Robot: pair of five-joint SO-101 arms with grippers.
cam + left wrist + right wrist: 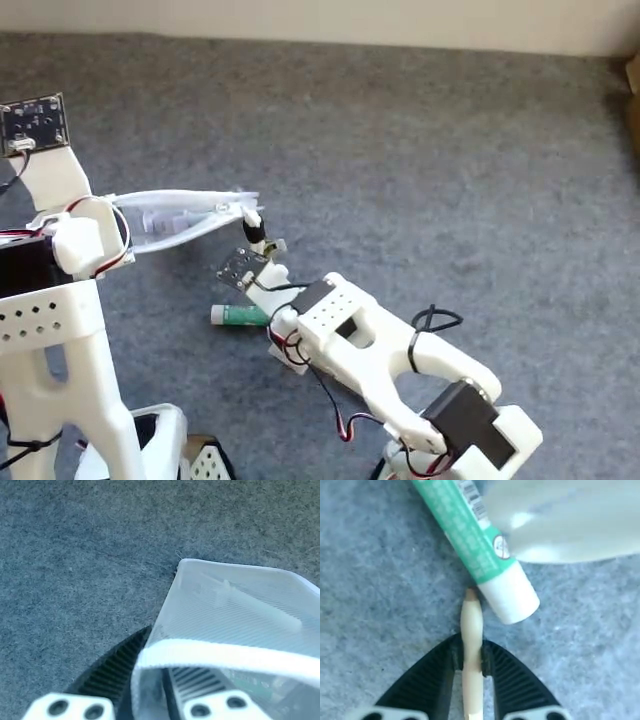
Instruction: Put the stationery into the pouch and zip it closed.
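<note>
Left wrist view: left gripper (155, 672) pinches pouch (240, 610) at its white rim. Right wrist view: right gripper (471, 654) clamps pencil (471, 622), tip just beside green glue stick (475, 545) cap. High view: glue stick lies on grey carpet (450, 150) near pouch.

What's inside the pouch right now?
Through the mesh of the pouch, one pale long item shows, kind unclear. The glue stick lies outside on the carpet; the right hand holds a pencil.
</note>
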